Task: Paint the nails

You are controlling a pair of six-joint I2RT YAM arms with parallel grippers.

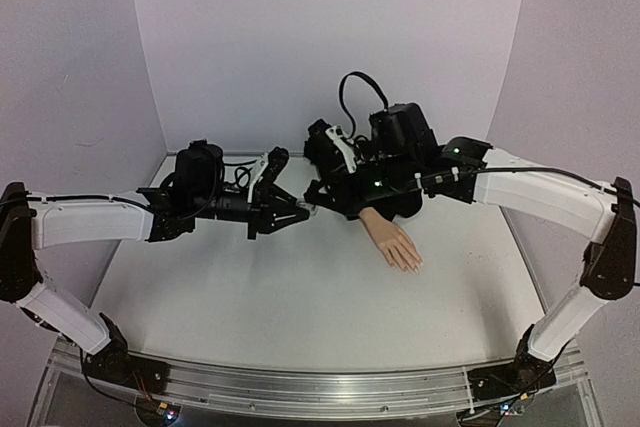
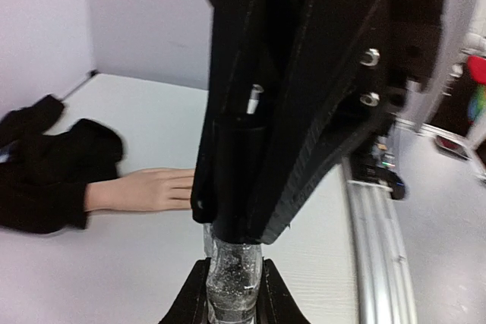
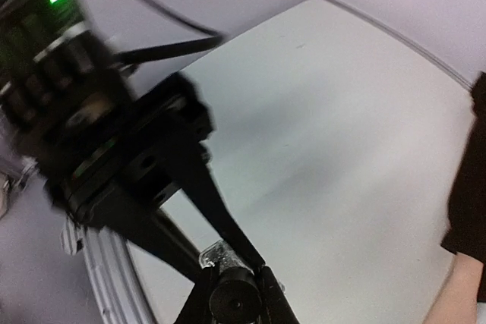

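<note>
The nails are tipping the mannequin hand, which is lying flat on the surface with its fingers pointing away from both jaws. Off its wrist end, my left jaws are clamping the clear bottle; my right jaws, nearer, are gripping its dark cap.

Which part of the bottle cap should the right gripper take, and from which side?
Pinch the round sides of the dark cap, coming end-on from the right, in line with the bottle. The left gripper holds the clear body with the cap end pointing that way; the right gripper is shut there.
</note>
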